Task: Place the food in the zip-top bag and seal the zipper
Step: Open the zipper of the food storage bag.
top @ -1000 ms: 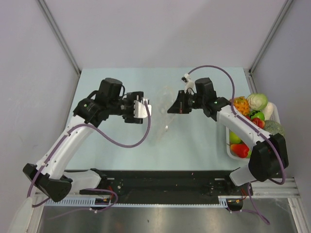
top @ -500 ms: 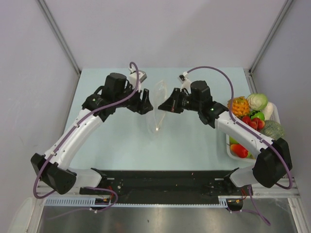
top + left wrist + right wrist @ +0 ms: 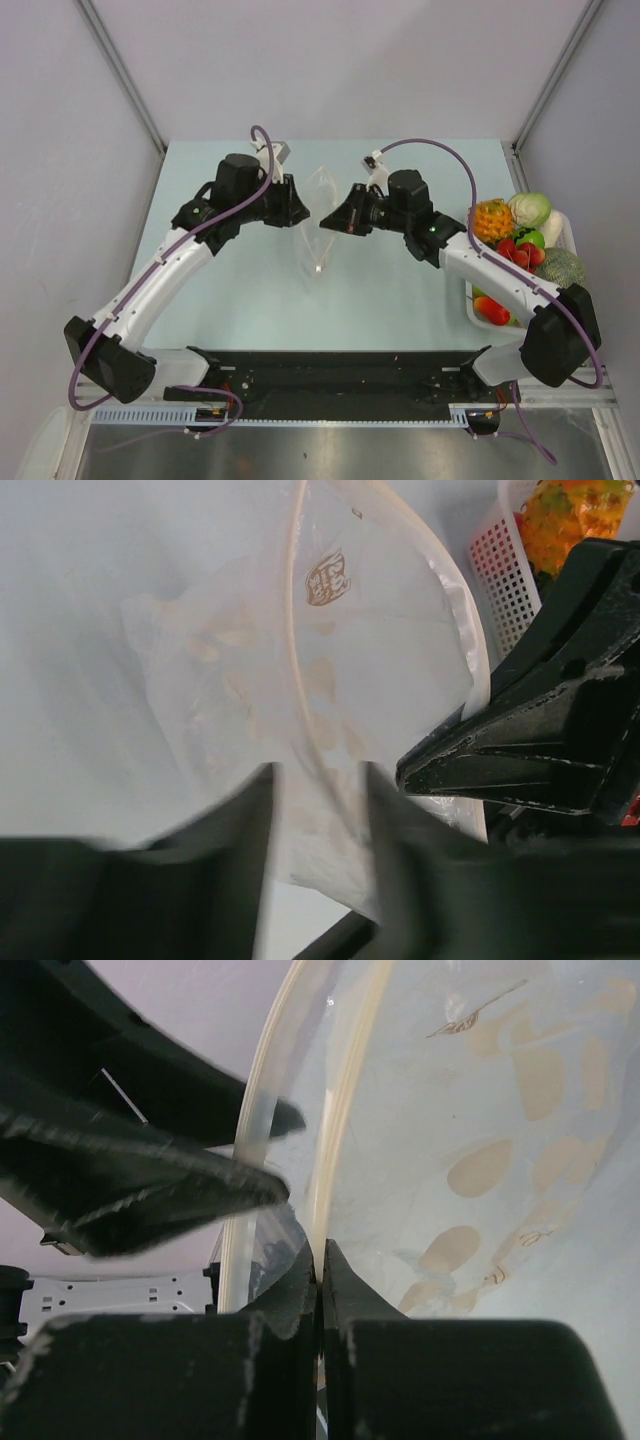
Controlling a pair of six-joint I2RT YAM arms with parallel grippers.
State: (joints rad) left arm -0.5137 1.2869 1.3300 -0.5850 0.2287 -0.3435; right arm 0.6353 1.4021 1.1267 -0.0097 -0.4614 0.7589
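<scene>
Centre of top view: crinkly transparent zip-top bag [image 3: 318, 225] held upright over pale green tabletop [image 3: 400, 290], between both arms. right gripper [image 3: 320, 1260] clenched on the bag's rim strip. left gripper [image 3: 318, 815] released, fingers parted astride the rim, blurred. glossy toy fruits and vegetables [image 3: 520, 235] piled in white mesh tray [image 3: 469, 300], right edge.

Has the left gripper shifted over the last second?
Yes. The left gripper has moved away from the arm bases, toward the table's far edge, and its wrist has rolled.
</scene>
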